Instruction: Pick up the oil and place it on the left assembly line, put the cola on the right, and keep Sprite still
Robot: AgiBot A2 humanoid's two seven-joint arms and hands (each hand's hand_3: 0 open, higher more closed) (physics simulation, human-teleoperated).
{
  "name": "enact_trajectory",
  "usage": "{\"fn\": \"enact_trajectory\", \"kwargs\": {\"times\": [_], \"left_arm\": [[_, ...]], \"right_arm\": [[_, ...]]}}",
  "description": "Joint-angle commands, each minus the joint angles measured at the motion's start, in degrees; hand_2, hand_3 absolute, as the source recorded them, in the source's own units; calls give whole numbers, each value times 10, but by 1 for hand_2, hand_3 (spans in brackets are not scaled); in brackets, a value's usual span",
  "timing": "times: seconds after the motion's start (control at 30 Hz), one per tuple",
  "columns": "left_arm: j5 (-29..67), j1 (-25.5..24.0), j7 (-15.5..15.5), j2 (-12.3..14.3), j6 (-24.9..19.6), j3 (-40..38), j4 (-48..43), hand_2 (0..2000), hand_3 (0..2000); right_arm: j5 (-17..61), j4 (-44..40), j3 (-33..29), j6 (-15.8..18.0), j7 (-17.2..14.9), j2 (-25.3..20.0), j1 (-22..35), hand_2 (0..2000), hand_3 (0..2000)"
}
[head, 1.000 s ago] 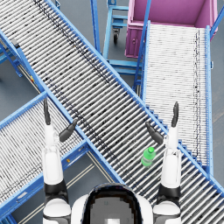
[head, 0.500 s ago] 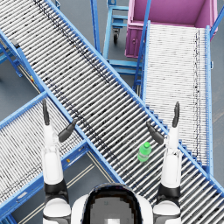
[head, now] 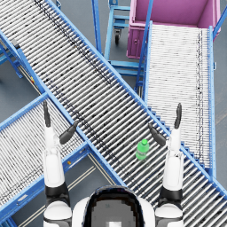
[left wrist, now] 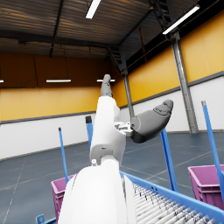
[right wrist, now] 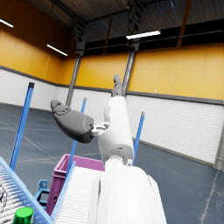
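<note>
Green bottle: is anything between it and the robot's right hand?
No, nothing visible. The green bottle stands alone on the roller conveyor, and the empty right hand is raised just beside it, with only bare rollers between.

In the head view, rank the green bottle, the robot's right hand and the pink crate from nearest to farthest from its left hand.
From the left hand:
1. The green bottle, to its right, near the robot.
2. The right hand, just beyond the bottle.
3. The pink crate, far ahead on the right.

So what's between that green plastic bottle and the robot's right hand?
Nothing but bare conveyor rollers, seen in the head view: the green plastic bottle and the dark right hand are apart.
</note>
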Motion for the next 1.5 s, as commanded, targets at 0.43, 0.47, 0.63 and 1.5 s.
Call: {"fn": "enact_trajectory", "kwargs": {"times": [0.43, 0.47, 0.63, 1.5], "left_arm": [[0, 5, 0, 1, 0, -2, -3, 0, 0], [0, 16, 0, -1, 0, -1, -8, 0, 0], [0, 6, 0, 2, 0, 0, -6, 0, 0], [0, -6, 0, 8, 0, -1, -9, 0, 0]], "right_arm": [[0, 8, 1, 0, 0, 1, 17, 0, 0], [0, 5, 1, 0, 0, -1, 6, 0, 0], [0, 7, -1, 0, 0, -2, 7, 0, 0], [0, 6, -4, 0, 0, -7, 9, 0, 0]]}}
